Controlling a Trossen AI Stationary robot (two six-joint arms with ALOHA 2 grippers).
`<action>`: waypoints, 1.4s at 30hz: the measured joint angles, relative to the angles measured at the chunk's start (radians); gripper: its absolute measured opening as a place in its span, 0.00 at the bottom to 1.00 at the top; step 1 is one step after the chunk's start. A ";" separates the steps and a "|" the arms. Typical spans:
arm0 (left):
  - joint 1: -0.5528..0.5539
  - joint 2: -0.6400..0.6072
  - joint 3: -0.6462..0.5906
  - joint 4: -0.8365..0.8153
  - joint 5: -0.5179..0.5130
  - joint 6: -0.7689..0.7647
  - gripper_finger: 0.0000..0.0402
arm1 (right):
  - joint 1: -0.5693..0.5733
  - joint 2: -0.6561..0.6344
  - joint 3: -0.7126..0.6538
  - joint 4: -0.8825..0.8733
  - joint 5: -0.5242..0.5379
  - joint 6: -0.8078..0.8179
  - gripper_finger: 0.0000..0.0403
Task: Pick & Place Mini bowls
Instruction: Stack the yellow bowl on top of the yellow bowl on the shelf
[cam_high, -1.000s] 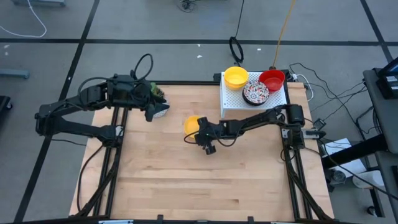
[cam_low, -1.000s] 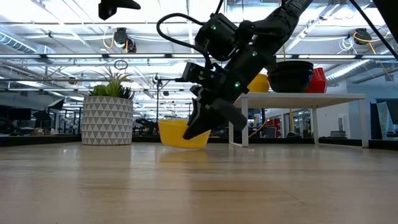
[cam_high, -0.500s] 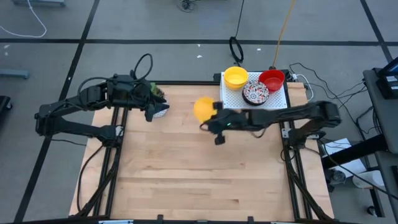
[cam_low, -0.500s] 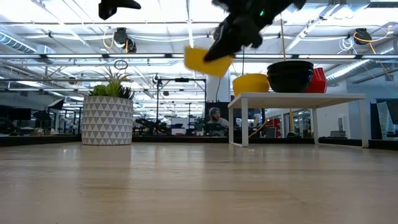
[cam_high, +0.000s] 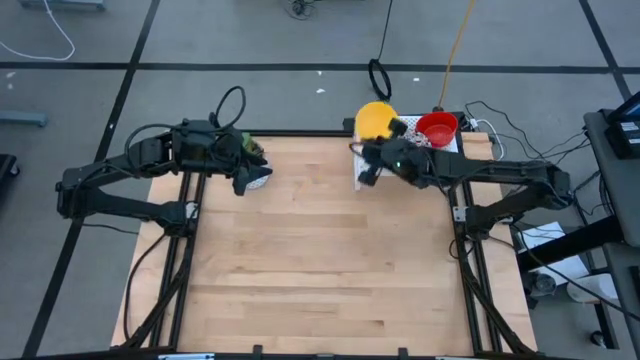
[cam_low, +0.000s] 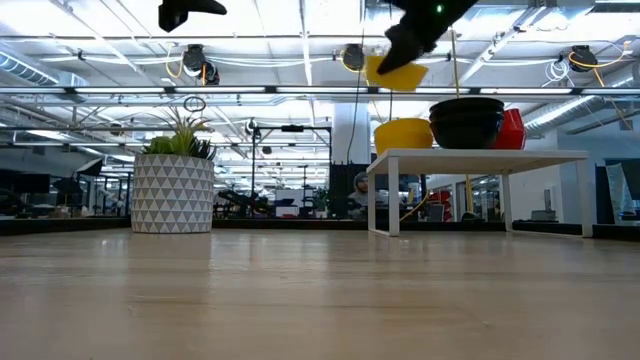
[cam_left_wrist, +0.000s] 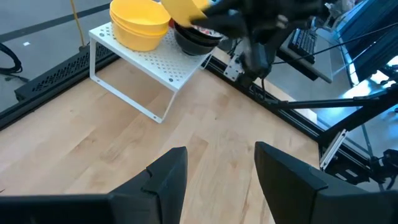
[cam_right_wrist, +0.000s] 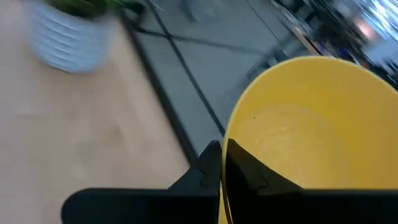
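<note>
My right gripper (cam_high: 384, 138) is shut on a glossy yellow mini bowl (cam_low: 396, 72) and holds it in the air above the white perforated rack (cam_low: 480, 155) at the table's far right. On the rack stand a yellow bowl (cam_low: 403, 134), a bowl that looks dark from the side (cam_low: 467, 120) and a red bowl (cam_high: 437, 128). In the left wrist view the rack's yellow bowl (cam_left_wrist: 140, 25) looks like a stack of two. My left gripper (cam_left_wrist: 214, 169) is open and waits at the far left, next to the plant pot (cam_high: 256, 176). My right gripper pinches the yellow bowl's rim (cam_right_wrist: 225, 144), with one finger (cam_right_wrist: 245, 171) inside the bowl and the other (cam_right_wrist: 205, 167) outside its wall. The bowl is lifted clear, tilted, well above the rack and the bowls on it.
A white patterned pot with a green plant (cam_low: 173, 190) stands near the table's far left edge. The wooden table (cam_high: 320, 270) is bare from its middle to its near edge. Cables and dark frame rails run along the far edge.
My right gripper, shut on the yellow bowl, has lifted it off the middle of the table. It has carried the bowl up and toward the far right, to a place above the rack. The left arm has kept still.
</note>
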 joint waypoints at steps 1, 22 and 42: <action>0.000 0.000 0.000 0.000 0.000 0.000 0.47 | -0.022 0.000 0.000 -0.014 0.018 0.013 0.00; 0.000 0.000 0.000 0.001 0.000 0.000 0.47 | -0.290 0.007 -0.019 -0.065 -0.098 0.217 0.00; 0.000 0.000 0.000 0.001 0.000 0.000 0.47 | -0.314 0.007 -0.103 0.053 -0.178 0.168 0.00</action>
